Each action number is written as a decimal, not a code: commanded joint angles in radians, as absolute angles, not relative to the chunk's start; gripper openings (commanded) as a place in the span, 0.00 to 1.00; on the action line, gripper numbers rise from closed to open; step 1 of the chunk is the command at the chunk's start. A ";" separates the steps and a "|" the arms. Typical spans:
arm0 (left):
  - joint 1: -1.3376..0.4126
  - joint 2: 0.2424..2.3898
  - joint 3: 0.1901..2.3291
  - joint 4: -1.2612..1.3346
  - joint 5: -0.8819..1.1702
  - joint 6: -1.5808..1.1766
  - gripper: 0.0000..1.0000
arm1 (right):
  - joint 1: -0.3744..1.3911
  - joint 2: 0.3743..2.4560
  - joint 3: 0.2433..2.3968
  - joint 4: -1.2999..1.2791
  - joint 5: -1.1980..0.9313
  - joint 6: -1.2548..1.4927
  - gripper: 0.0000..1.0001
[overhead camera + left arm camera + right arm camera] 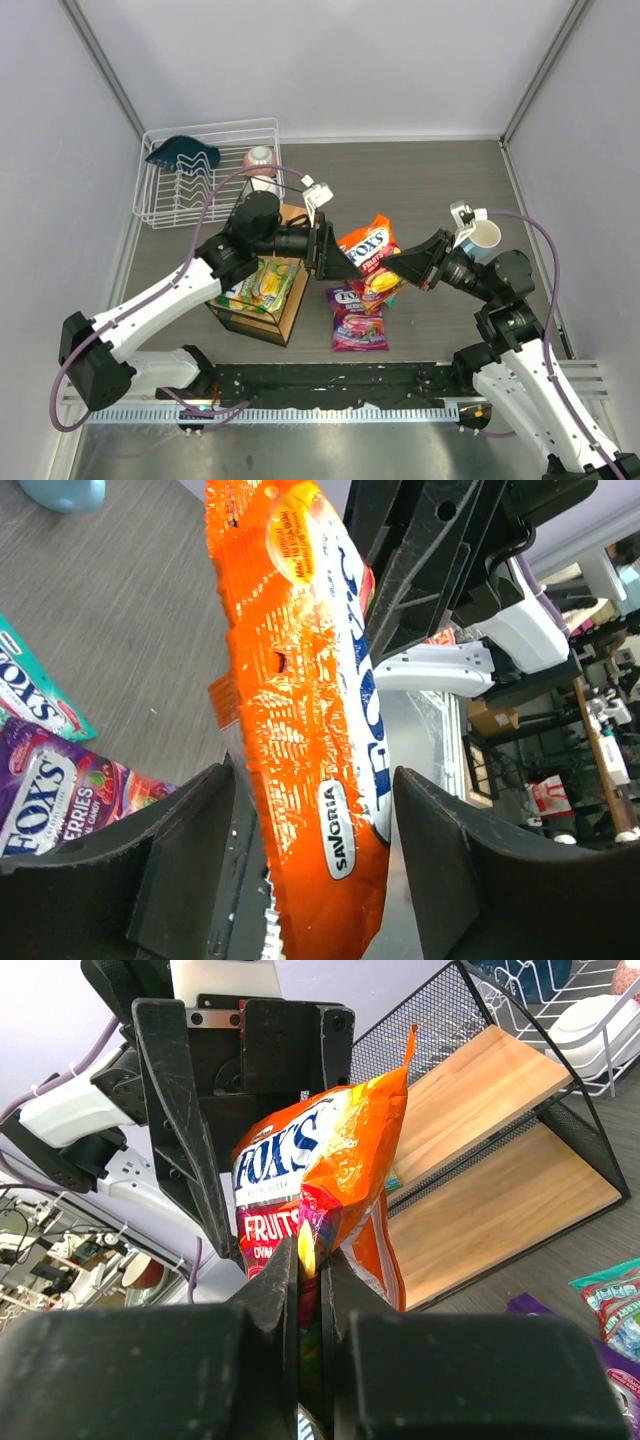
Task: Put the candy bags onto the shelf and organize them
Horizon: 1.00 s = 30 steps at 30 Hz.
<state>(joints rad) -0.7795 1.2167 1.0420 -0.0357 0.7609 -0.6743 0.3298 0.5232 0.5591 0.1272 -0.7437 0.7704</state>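
Grey table (420, 190) with pale walls on three sides. At the far left corner sits a white wire dish rack (160, 200) with a dark blue thing (183, 155) in it.

Next comes the shelf (290, 315), near the front of the table. It has a thin black frame and light wood boards. The yellow-green bag (262, 283) lies flat on its top board.

The left gripper (335, 250) reaches out over the shelf to the middle of the table. Its two fingers are spread wide, one on each side of the orange bag (368, 245). In the left wrist view there is a gap between the bag and one finger (450, 870). The other finger is right beside the bag.

The orange bag is up in the air between the two arms, not on the shelf. The right gripper (408, 268) holds it from the other side, with its fingers pressed tight on the bag's right edge.

Below it, the purple bag (358, 320) lies flat on the table, to the right of the shelf. The teal bag (612, 1300) lies on the table just beside the purple one.

Far to the right stands a white cup (482, 238), close behind the right arm.
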 commanded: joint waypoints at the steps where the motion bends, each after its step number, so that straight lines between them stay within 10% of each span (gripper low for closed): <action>1: -0.790 1.210 1.088 -0.005 0.772 -0.672 0.63 | 0.330 0.531 0.575 0.247 -0.730 0.799 0.01; 11: -0.792 1.209 1.074 0.044 0.767 -0.690 0.07 | 0.330 0.506 0.557 0.250 -0.723 0.804 0.14; 15: -0.792 1.195 1.069 0.069 0.741 -0.696 0.03 | 0.330 0.465 0.575 0.116 -0.658 0.735 0.65; 18: -0.788 1.167 1.060 0.086 0.700 -0.701 0.01 | 0.330 0.404 0.563 0.042 -0.569 0.701 0.82; 30: -0.782 1.075 0.916 0.468 0.522 -0.925 0.00 | 0.330 0.351 0.342 0.417 -0.489 0.980 0.97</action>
<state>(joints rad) -0.7864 1.1152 0.9184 0.2031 0.5926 -0.8368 0.3298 0.3317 0.3790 0.2531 -0.5156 0.8711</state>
